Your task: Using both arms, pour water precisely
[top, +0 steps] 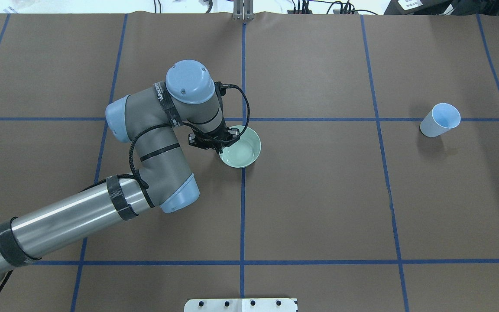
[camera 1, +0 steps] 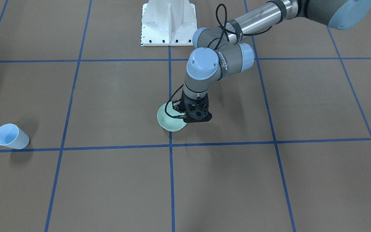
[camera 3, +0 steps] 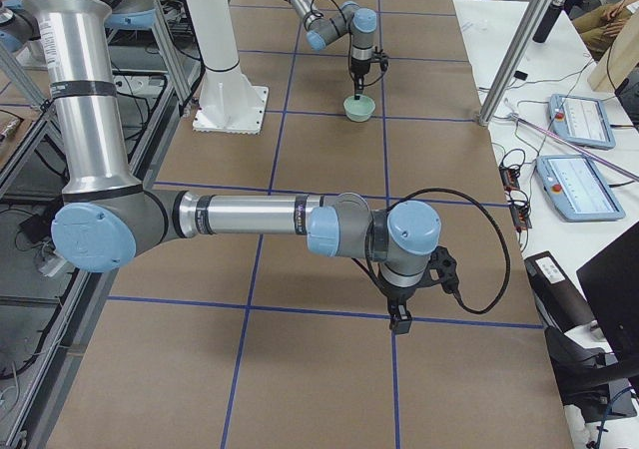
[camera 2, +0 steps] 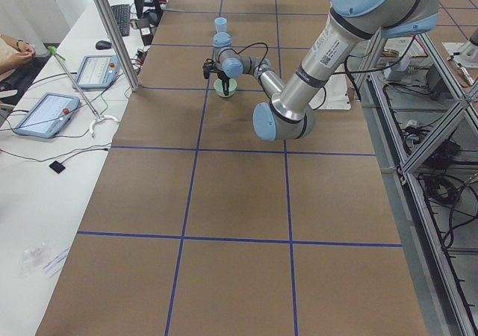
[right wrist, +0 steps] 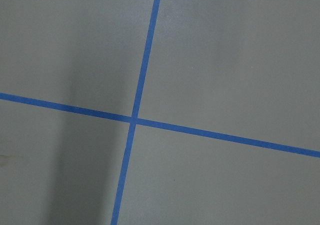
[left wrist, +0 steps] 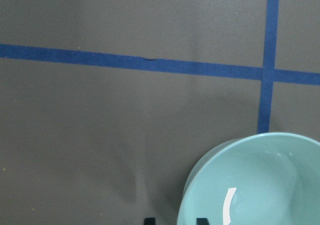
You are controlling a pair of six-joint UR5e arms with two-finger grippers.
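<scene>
Your left arm [top: 158,143] is reaching over the middle of the surface [top: 319,195], and its end effector [top: 220,147] is pointing down at the near-left rim of the pale green bowl [top: 253,138]. The bowl is sitting flat beside a crossing of blue tape lines [top: 242,208]. In the left wrist view the two black fingertips [left wrist: 148,220] are straddling that rim, one outside and one inside. Only a little gap is left between them, so the end effector is reading as closing rather than released, and I am judging the bowl as now being gripped. The bowl seems to be empty, though the glare is making that hard to confirm. Your right arm [camera 3: 250,215] is stretching low over the surface well away from the bowl. Its end effector [camera 3: 400,321] is aiming straight down at bare brown covering, and it is appearing only in the right side view, so I cannot tell whether it is released or clenched. The light blue cup [top: 440,120] is standing alone far out on the robot's right, mouth up and untouched. By my reading you are looking at an early stage, with gripping under way and lifting, bringing the vessels together and pouring all waiting. Nothing is lying between bowl and cup. The white pedestal [camera 1: 167,22] is standing behind the bowl at the robot's side, and touchscreen panels [camera 3: 579,120] are lying on the side bench off the work area.
</scene>
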